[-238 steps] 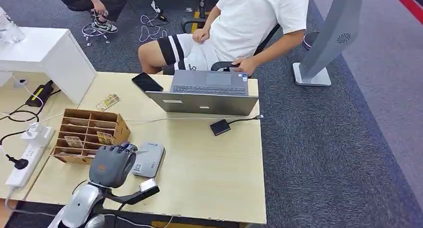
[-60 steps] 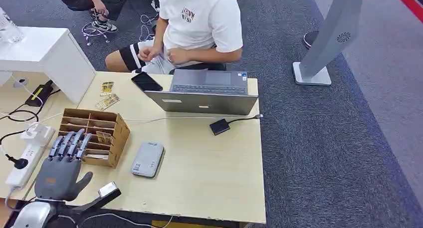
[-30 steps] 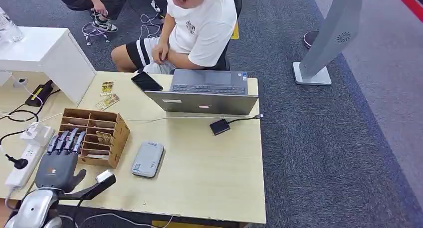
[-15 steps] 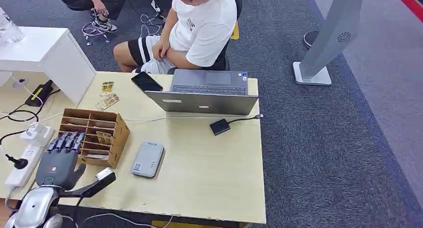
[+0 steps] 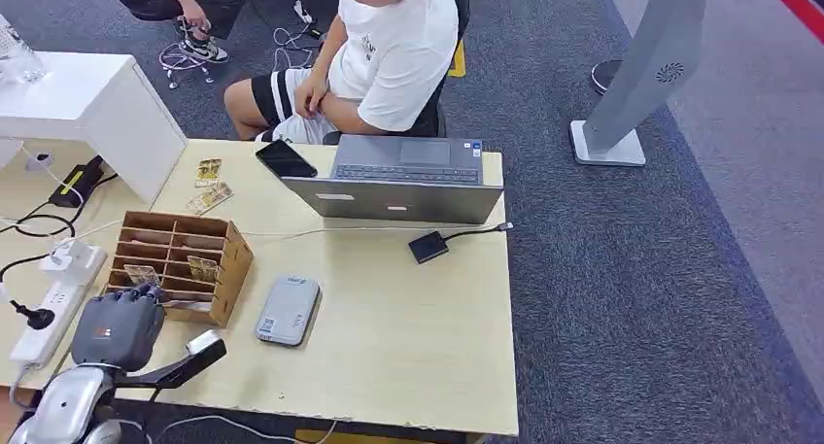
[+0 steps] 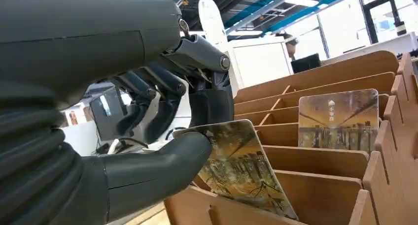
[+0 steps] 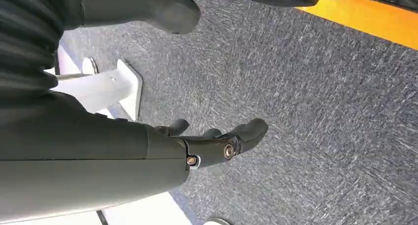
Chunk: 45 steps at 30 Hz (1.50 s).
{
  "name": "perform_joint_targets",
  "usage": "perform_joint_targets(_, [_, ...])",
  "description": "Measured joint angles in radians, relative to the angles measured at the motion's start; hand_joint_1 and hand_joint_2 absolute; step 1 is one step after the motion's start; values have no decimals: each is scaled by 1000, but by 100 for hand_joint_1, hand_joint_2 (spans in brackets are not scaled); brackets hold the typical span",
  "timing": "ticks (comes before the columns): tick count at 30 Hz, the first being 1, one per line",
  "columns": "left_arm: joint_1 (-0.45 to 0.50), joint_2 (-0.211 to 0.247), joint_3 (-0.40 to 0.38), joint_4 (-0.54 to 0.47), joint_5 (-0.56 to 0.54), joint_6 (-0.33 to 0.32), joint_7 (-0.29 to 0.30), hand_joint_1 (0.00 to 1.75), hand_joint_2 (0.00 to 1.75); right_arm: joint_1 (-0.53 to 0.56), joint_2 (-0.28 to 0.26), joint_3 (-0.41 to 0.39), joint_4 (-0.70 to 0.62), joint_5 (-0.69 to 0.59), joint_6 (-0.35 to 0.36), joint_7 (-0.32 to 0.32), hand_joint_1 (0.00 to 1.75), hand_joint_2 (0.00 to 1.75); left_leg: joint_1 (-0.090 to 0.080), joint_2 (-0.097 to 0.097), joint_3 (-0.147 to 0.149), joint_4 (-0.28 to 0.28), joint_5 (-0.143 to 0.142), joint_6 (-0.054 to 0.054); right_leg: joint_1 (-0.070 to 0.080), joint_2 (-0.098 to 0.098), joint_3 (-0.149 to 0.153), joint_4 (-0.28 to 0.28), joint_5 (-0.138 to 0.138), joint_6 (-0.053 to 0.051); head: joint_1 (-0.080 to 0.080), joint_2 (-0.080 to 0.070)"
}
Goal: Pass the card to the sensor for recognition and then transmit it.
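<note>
**Left hand has closed on a card in the rack**

Office desk, light wood, grey carpet around it; a person in a white shirt sits behind the laptop [image 5: 408, 177].

Head view: left hand [image 5: 119, 329] sits at the near-left corner of the wooden card rack [image 5: 177, 265]. Half a second ago its fingers were stretched flat over the rack; now they are curled down into it, knuckles up. Grey card reader [image 5: 289, 310] lies flat just right of the rack, nothing on it. Two loose cards [image 5: 208, 185] lie near the far-left table edge, next to a black phone [image 5: 286, 159]. White power strip [image 5: 53, 303] on the adjoining surface to the left.

Left wrist view: thumb [image 6: 162, 158] and fingers pinch a printed card [image 6: 240, 172] by its upper corner. Card is tilted, lower part down in a rack slot, not yet clear. A second card [image 6: 338, 119] stands upright a slot or two further along.

Right wrist view: right hand [image 7: 207, 146] hangs over carpet, fingers loosely spread, holding nothing.

Read: grasp looks made, so the pick step is nearly done. Left to do: lift out, tap on the reader, hand over.
</note>
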Motion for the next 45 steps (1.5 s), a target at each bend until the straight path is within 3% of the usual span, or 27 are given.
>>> perform_joint_targets(6, [11, 1, 5, 0, 9, -4, -2, 175, 175, 0, 0, 0, 0, 5, -3, -2, 0, 175, 0, 0, 0, 0, 0, 0, 0, 0, 0, 0, 0, 0, 0, 0])
perform_joint_targets(15, [19, 0, 8, -19, 7, 46, -30, 175, 175, 0, 0, 0, 0, -2, -5, -6, 0, 175, 0, 0, 0, 0, 0, 0, 0, 0, 0, 0, 0, 0, 0, 0])
perform_joint_targets(19, [44, 0, 5, -113, -14, 90, -44, 175, 175, 0, 0, 0, 0, -17, -10, -5, 0, 175, 0, 0, 0, 0, 0, 0, 0, 0, 0, 0, 0, 0, 0, 0])
perform_joint_targets(24, [68, 29, -32, -279, -58, 98, -33, 175, 175, 0, 0, -2, 0, -33, -13, 0, 0, 175, 0, 0, 0, 0, 0, 0, 0, 0, 0, 0, 0, 0, 0, 0])
perform_joint_targets(30, [73, 50, -53, -358, -63, 113, -32, 175, 175, 0, 0, -4, 0, -34, -13, 0, 0, 175, 1, 0, 0, 0, 0, 0, 0, 0, -1, 0, 0, 0, 0, 0])
perform_joint_targets(34, [17, 67, -62, -415, -33, 191, -52, 175, 175, -1, 0, -6, 0, -33, -8, -3, 0, 175, 0, -1, 0, 0, 1, 0, 0, -1, 0, 0, 0, 0, 0, 0])
perform_joint_targets(43, [-41, 69, -67, -437, -23, 224, -64, 175, 175, -4, 0, -6, 0, -24, -1, -9, 0, 175, 0, 0, 1, 0, 1, 0, 0, -1, -1, 0, 1, -1, 0, 0])
perform_joint_targets(45, [-96, 68, -68, -430, -23, 247, -64, 175, 175, -4, 0, -6, 0, -8, 5, -9, 0, 175, 0, -2, 0, 0, 2, 0, 0, -3, -3, 0, 1, -1, 0, 0])
